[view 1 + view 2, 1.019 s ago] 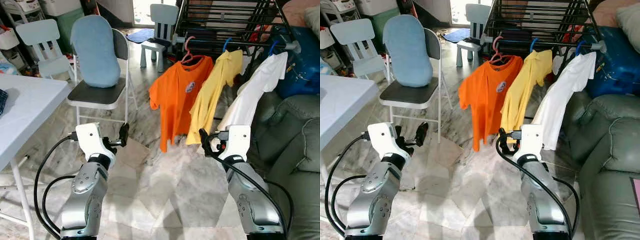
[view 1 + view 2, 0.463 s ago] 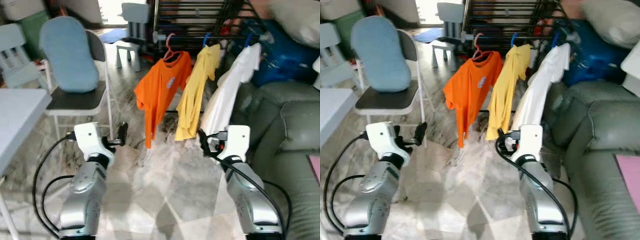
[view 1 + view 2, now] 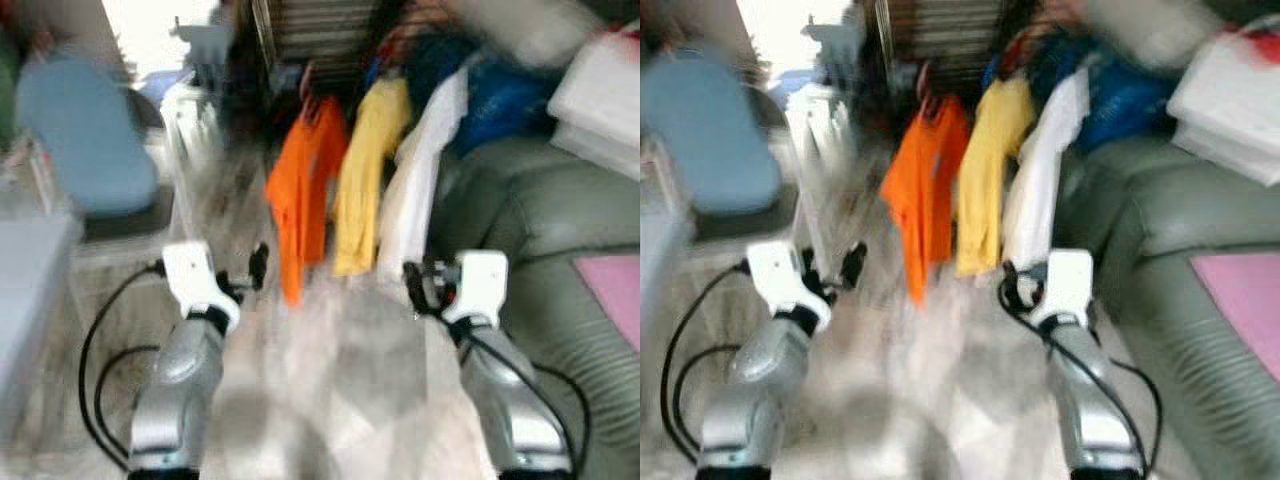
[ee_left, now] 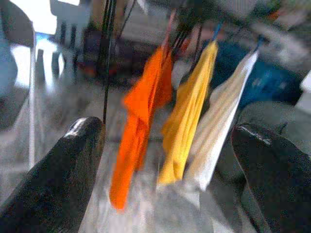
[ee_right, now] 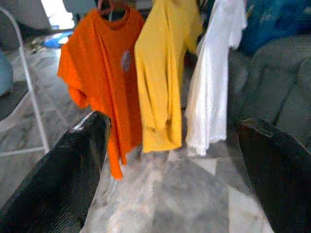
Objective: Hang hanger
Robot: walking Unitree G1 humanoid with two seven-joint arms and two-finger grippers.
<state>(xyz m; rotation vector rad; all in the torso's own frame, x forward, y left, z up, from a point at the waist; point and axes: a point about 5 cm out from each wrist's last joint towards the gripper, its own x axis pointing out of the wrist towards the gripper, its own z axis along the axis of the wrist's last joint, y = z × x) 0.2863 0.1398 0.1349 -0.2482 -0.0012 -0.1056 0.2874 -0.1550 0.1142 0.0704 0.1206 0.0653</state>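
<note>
A home: sofa, hanging shirts, folding chair.

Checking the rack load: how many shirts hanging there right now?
3, side by side on the rack: orange shirt on the robot's left, yellow shirt in the middle, white shirt nearest the sofa. Head views are blurred, so more could be hidden behind.

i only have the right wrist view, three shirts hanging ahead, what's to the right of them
Observer: A green sofa, with a pink thing lying on its seat.
Operator: what's on the left side
Observer: A chair with a blue cushion, blurred.
Operator: is the left gripper holding anything
Observer: No. The left gripper is open with nothing between its fingers, facing the orange shirt.
</note>
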